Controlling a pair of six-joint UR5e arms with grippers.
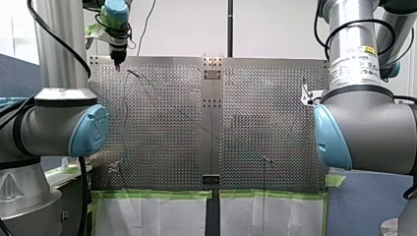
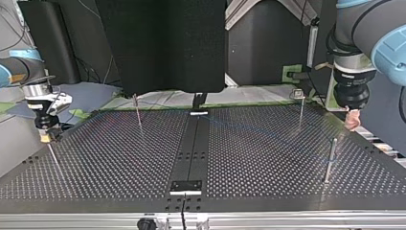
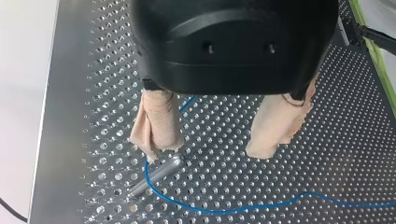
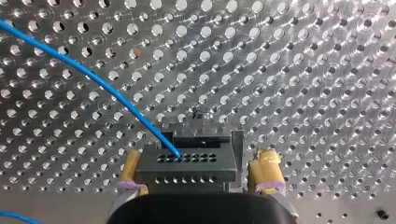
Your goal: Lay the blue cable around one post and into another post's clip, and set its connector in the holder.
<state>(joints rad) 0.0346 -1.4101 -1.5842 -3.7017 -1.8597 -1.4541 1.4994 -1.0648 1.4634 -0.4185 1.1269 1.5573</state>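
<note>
Metal perforated table [image 1: 162, 123] is filling the front view, with my left gripper [image 1: 118, 64] hanging above its far left corner, just beside a slim post [image 1: 133, 73]; my right arm is entering at the right edge, and its gripper is hiding behind it. Across the table, the top view is showing my right gripper [image 2: 45, 134] sitting low at the left edge of the plate, while my left gripper is hovering off the right edge, clear of a post with a clip head [image 2: 300, 98]. Under the left wrist camera, the beige pads [image 3: 156, 121] are standing well apart and are gripping nothing; the blue cable [image 3: 233, 208] is emerging from beneath one pad, bending around the base of the post and trailing away across the holes. Under the right wrist camera, the cable is ending in the black connector [image 4: 187, 170], which is resting against the grey holder [image 4: 237, 144] directly ahead of my right gripper; whether that gripper is clamping the connector cannot be told. The loop around the post is looking done, so the step in hand is judged to be seating the connector. The clip routing is not showing. The next move is calling for a straight retreat that is not dragging the cable.
</note>
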